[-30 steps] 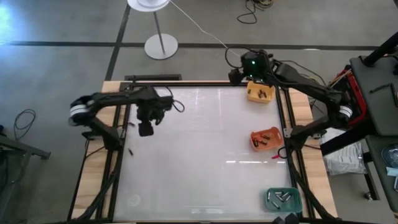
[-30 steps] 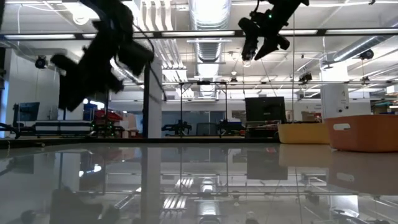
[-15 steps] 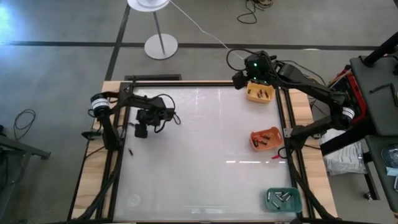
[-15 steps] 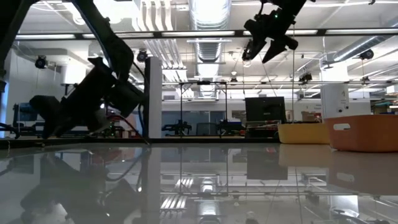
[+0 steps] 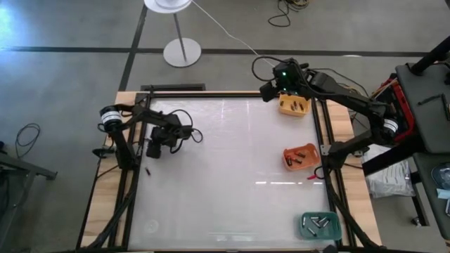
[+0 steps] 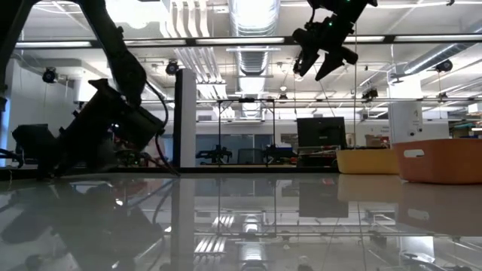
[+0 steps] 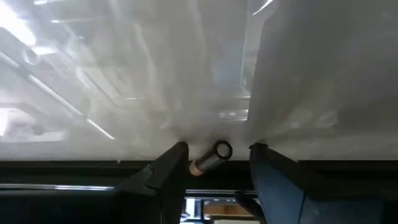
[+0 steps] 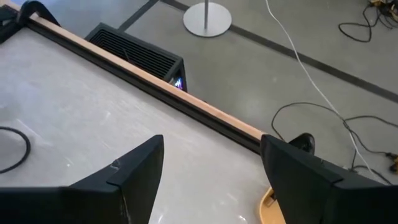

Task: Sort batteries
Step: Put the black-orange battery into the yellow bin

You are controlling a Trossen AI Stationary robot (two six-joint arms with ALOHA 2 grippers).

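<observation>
Battery [image 7: 210,157] lies between the left tool's [image 7: 214,163] spread fingers — seemingly untouched; right tool [image 8: 211,171] hangs wide

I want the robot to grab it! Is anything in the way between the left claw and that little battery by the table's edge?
Nothing visible blocks it. In the left wrist view the battery lies at the table's edge right between the left claw's open fingers, with the black frame rail right by it. The right claw waits far off above the yellow tray.
</observation>
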